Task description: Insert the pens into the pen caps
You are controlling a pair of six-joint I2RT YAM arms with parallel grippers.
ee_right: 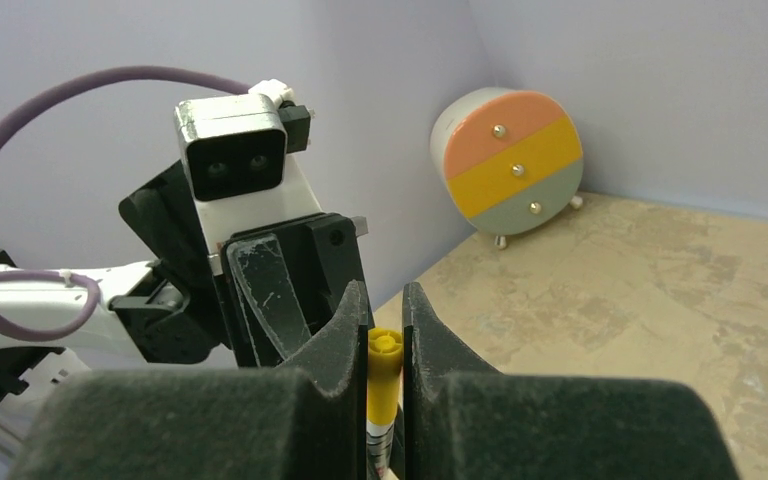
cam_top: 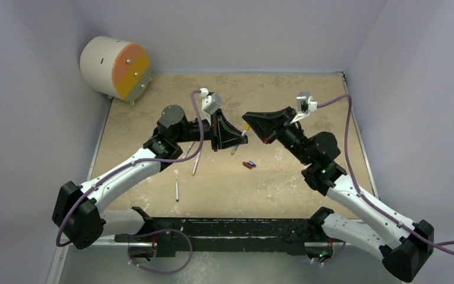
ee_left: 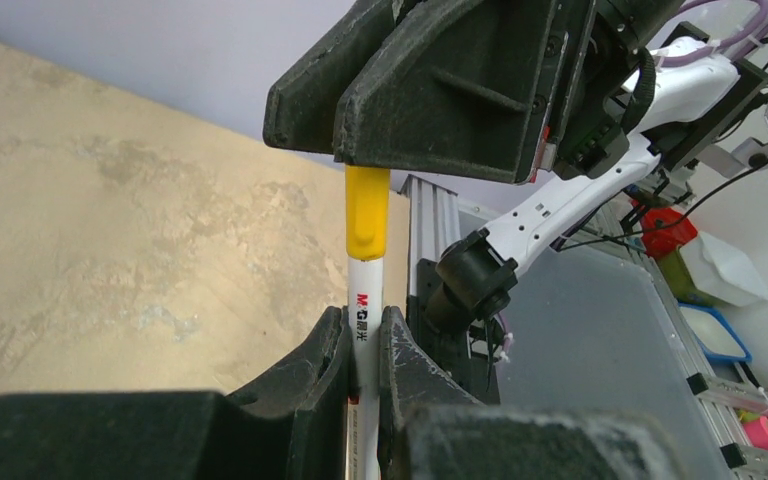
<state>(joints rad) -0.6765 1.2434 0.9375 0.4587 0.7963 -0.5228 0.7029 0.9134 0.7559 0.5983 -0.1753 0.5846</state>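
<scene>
My left gripper [ee_left: 363, 322] is shut on a white pen [ee_left: 365, 290], which it holds upright above the table. A yellow-orange cap [ee_left: 367, 212] sits over the pen's upper end. My right gripper [ee_right: 386, 300] is shut on that cap [ee_right: 384, 365], and its black fingers [ee_left: 430, 90] are a little above my left gripper's tips. In the top view the two grippers [cam_top: 238, 139] [cam_top: 249, 124] are close together over the table's middle with the cap [cam_top: 246, 126] between them. A red-brown cap [cam_top: 246, 164] and a blue cap [cam_top: 252, 164] lie together below them. No black cap shows.
Two loose pens [cam_top: 196, 161] [cam_top: 177, 190] lie on the tan table [cam_top: 307, 94] beside my left arm, and a third [cam_top: 188, 148] is partly under it. A round cream drawer unit [cam_top: 116, 66] stands at the back left corner. Lilac walls close in three sides.
</scene>
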